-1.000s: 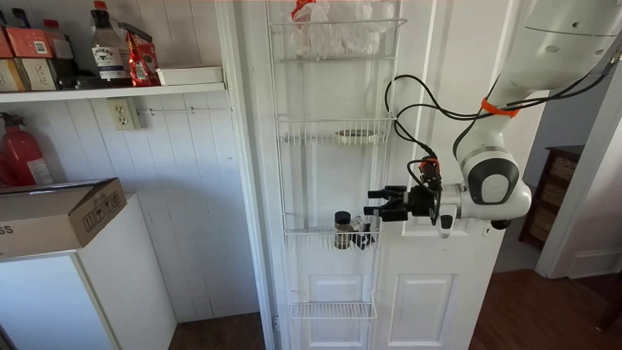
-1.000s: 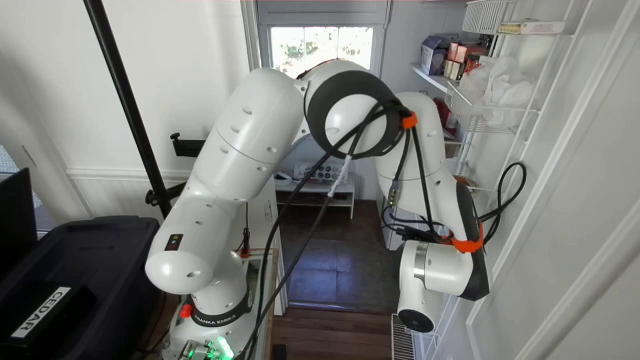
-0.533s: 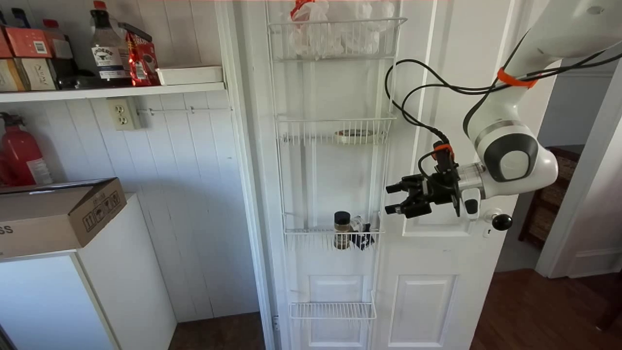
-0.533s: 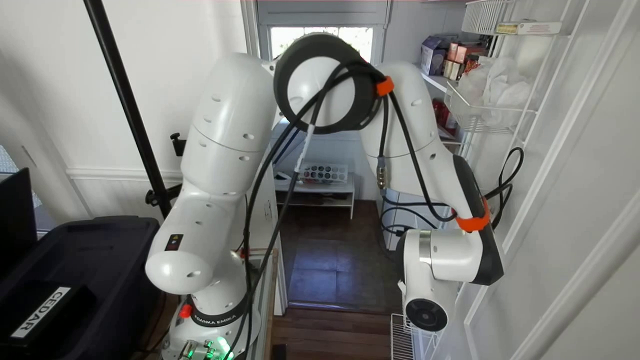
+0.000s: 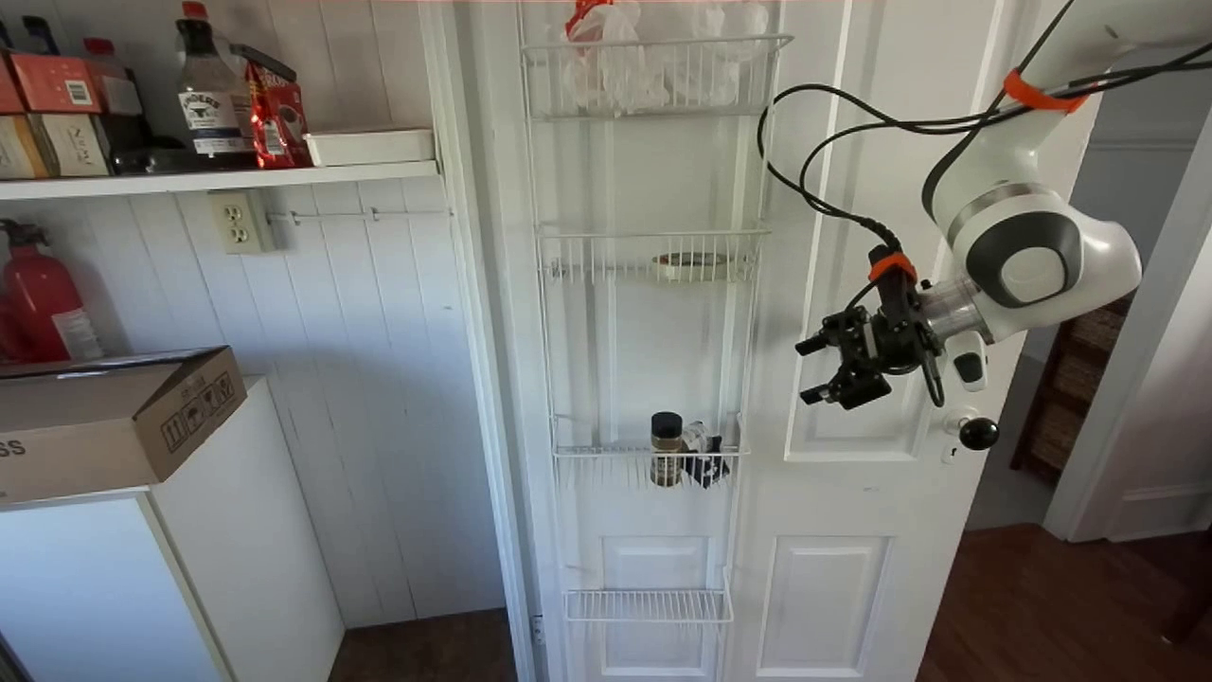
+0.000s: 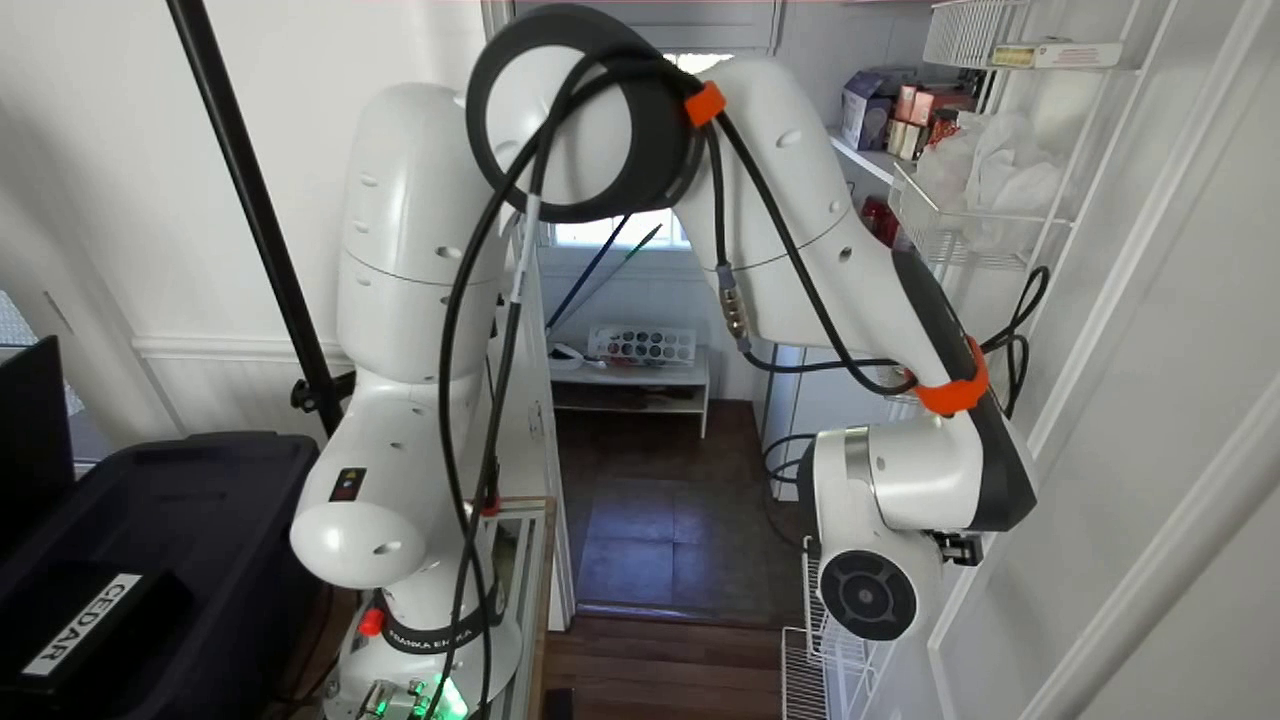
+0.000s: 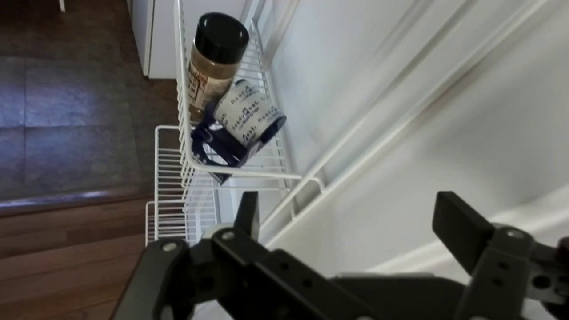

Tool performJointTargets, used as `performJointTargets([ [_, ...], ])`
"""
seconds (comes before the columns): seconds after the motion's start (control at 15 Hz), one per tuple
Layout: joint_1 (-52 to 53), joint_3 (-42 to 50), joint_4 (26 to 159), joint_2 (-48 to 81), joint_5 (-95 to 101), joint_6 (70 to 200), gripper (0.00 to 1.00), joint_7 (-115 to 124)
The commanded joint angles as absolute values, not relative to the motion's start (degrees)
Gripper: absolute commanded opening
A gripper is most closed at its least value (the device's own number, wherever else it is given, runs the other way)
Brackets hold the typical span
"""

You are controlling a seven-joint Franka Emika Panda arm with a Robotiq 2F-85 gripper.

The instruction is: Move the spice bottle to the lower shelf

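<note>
Apparently nothing remains: the slim black-capped amber jar (image 7: 215, 66) stands in the shallow white wire basket (image 5: 601, 453), the black gripper (image 5: 812, 370) wide and empty.

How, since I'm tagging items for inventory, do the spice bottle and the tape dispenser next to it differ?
The spice bottle stands upright, while the tape dispenser sits at a slant. The bottle is brownish with a black cap; the dispenser is dark blue with a white printed roll. Both rest in the same white wire basket.
</note>
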State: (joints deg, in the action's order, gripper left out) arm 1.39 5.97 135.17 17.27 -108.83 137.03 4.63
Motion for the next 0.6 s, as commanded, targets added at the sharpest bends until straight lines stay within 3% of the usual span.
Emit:
performJointTargets([
  [0.0, 1.1, 6.1, 136.9, 13.0, -106.8, 142.2, 1.0, 0.2],
  [0.53, 0.2, 6.0, 137.1, 7.6, -96.9, 150.3, 1.0, -5.9],
])
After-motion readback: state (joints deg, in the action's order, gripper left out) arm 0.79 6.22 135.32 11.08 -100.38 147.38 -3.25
